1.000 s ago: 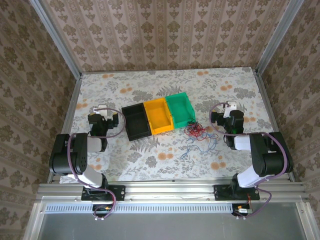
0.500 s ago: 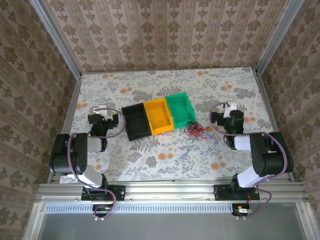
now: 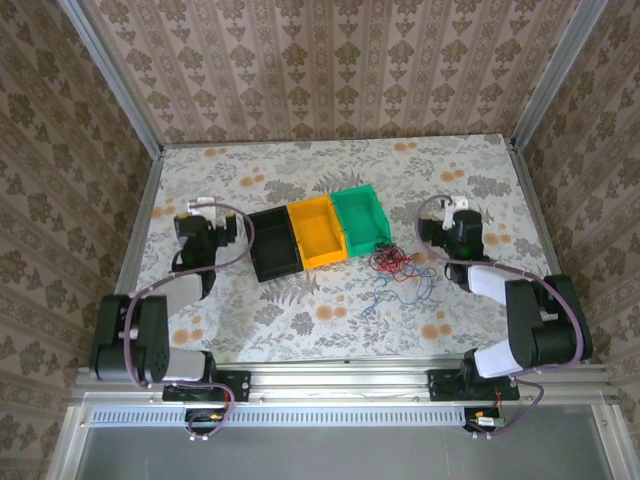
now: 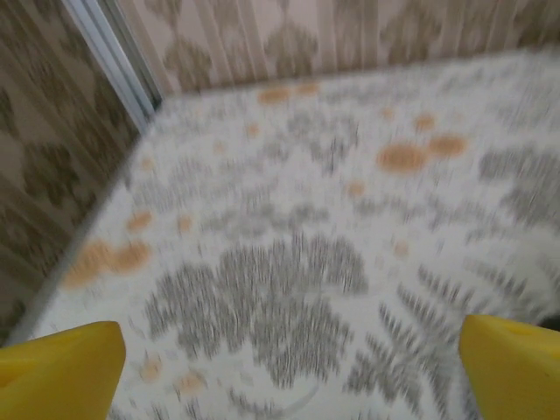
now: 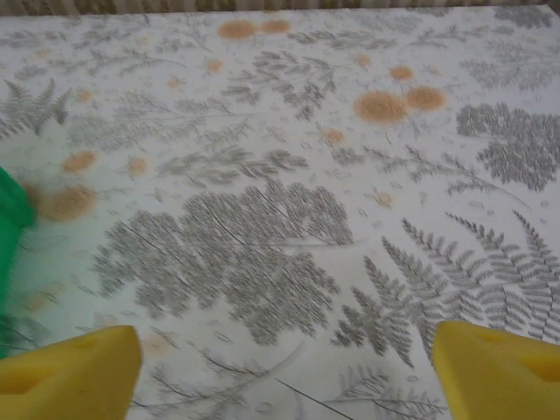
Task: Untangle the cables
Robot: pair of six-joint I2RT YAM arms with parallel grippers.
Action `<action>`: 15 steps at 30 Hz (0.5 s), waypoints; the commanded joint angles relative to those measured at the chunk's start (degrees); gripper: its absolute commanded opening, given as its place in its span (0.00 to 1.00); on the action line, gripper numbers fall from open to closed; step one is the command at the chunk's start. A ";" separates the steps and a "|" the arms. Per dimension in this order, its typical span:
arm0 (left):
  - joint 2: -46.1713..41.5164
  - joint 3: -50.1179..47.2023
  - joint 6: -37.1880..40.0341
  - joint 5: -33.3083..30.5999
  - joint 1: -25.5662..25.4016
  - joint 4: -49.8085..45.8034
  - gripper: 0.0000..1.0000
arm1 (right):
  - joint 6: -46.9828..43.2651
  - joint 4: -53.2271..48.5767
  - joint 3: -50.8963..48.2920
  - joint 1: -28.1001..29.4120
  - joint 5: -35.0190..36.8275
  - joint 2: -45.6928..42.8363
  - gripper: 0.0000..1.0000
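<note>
Thin red, black and bluish tangled cables point(image 3: 400, 272) lie centre-right on the floral desk point(image 3: 300, 320), beside a green plastic bin point(image 3: 360, 218). Both left pincer point(image 4: 289, 376) and right pincer point(image 5: 289, 372) gape empty; grabbing several strands together could tighten the knot.

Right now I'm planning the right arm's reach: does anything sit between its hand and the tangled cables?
Nothing visible does. Only bare table lies between the right hand and the cables. The green bin sits at the tangle's far-left edge, off that line.
</note>
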 commanded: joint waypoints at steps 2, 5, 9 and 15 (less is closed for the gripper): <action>-5.04 5.26 -0.43 -12.80 -9.03 -11.01 1.00 | 3.81 -17.73 8.93 8.52 10.50 -6.55 0.81; -5.37 9.42 -5.37 -8.70 -17.58 -18.44 1.00 | 8.06 -28.93 14.04 13.59 12.62 -7.00 0.83; -0.90 15.45 -9.22 2.12 -30.45 -22.65 1.00 | 15.46 -38.91 17.40 14.87 10.32 -8.48 0.84; 12.89 26.73 -6.34 21.41 -42.65 -27.95 0.98 | 21.72 -53.18 22.97 8.70 9.49 -8.76 0.85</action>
